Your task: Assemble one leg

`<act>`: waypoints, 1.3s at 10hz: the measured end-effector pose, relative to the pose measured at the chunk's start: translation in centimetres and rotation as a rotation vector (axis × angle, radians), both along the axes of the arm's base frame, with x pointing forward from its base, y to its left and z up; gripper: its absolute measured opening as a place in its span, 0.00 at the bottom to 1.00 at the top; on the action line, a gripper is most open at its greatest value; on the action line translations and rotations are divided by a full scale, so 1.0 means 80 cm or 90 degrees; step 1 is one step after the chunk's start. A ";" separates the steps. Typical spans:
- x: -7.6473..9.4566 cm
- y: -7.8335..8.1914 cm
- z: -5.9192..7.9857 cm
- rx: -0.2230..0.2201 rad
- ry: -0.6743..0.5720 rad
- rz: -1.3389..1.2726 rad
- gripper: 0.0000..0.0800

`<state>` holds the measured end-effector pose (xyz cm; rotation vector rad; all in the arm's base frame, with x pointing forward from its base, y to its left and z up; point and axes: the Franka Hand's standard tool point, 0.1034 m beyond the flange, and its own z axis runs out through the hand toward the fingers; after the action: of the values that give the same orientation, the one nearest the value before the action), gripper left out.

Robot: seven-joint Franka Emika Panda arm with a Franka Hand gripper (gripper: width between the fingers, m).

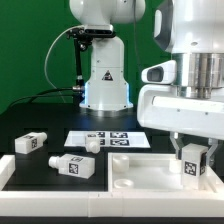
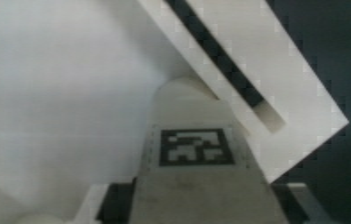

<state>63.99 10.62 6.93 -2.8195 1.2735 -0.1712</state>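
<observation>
My gripper [image 1: 192,152] is shut on a white leg [image 1: 192,165] with a black-and-white tag, holding it upright over the right part of the large flat white tray-shaped part [image 1: 135,170]. In the wrist view the held leg [image 2: 197,160] fills the middle between my two fingers [image 2: 115,205], with the tray surface [image 2: 65,100] below it and its raised rim [image 2: 243,60] running past. Two more legs lie on the black table at the exterior view's left: one [image 1: 32,143] further back, one [image 1: 76,166] nearer the tray.
The marker board [image 1: 110,139] lies behind the tray. The robot base [image 1: 106,80] stands at the back centre. A white frame edge [image 1: 8,170] shows at the exterior view's far left. A green wall is behind.
</observation>
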 end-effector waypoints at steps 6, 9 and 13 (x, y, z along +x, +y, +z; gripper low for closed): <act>-0.001 0.008 -0.001 0.081 -0.006 -0.429 0.36; -0.001 0.009 -0.001 0.107 -0.014 -0.554 0.36; 0.001 0.004 0.006 0.091 -0.015 -0.396 0.74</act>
<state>64.07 10.97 7.39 -2.2116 2.0191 -0.1224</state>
